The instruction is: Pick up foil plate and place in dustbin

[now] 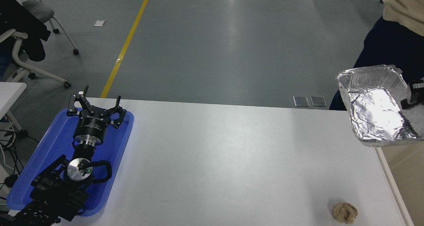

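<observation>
The right gripper (410, 98), entering from the right edge of the frame, pinched the right-hand rim of the foil plate (376, 108) and held it in the air, clear of the table (215, 153). The crinkled silver plate hung over the table's far right corner, tilted so that its shiny hollow faced the camera, and its lower right end reached past the table's edge above the dustbin (402, 173), of which only a pale rim and a strip of beige interior showed beside the table at the lower right. Little of the right arm itself was in view; only the black fingers at the plate's rim could be made out. The left gripper (93, 106) sat parked at the lower left with its fingers spread apart, holding nothing, above the far end of a blue tray (49, 146) that lay on the table's left side. A small crumpled paper ball (345, 212) rested alone on the table near its front right corner, well apart from the plate. A person (394, 37) in a cream top and dark trousers stood just beyond the table's far right corner, behind the raised plate. An office chair (23, 27) stood on the grey floor at the upper left.
</observation>
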### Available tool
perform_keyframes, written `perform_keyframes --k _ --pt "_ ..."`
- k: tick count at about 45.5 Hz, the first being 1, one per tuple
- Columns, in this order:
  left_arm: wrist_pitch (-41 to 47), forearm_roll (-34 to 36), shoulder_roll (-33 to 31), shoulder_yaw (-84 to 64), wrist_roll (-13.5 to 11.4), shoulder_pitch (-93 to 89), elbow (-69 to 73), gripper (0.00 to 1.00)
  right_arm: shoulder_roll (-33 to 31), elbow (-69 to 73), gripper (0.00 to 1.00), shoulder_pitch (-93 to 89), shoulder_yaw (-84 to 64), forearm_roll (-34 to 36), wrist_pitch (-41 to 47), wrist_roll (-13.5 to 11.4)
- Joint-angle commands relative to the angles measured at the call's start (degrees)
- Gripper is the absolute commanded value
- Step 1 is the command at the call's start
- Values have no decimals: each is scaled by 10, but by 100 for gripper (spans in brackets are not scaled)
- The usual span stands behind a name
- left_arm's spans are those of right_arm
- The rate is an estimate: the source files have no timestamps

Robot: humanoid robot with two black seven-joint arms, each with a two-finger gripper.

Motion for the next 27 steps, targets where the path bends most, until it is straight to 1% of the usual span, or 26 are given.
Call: perform_keyframes --k 1,3,5,11,15,20,27 --pt "0 0 0 0 0 0 0 100 -25 -66 0 -39 5 -52 1 4" --pt "0 0 1 0 0 0 0 100 -30 -98 0 -58 9 -69 1 6" --pt "0 0 1 0 0 0 0 100 -34 -129 0 -78 12 -86 1 14" --pt "0 0 1 0 0 0 0 100 -44 -235 0 -168 29 -139 -3 77" --pt "0 0 1 0 0 0 0 100 -39 -288 0 -243 33 -157 -57 103" --pt "1 0 1 0 0 0 0 100 -39 -337 0 -324 33 -157 -128 113" --pt "2 0 1 0 -1 0 0 100 -31 -411 0 -433 34 -149 -216 113"
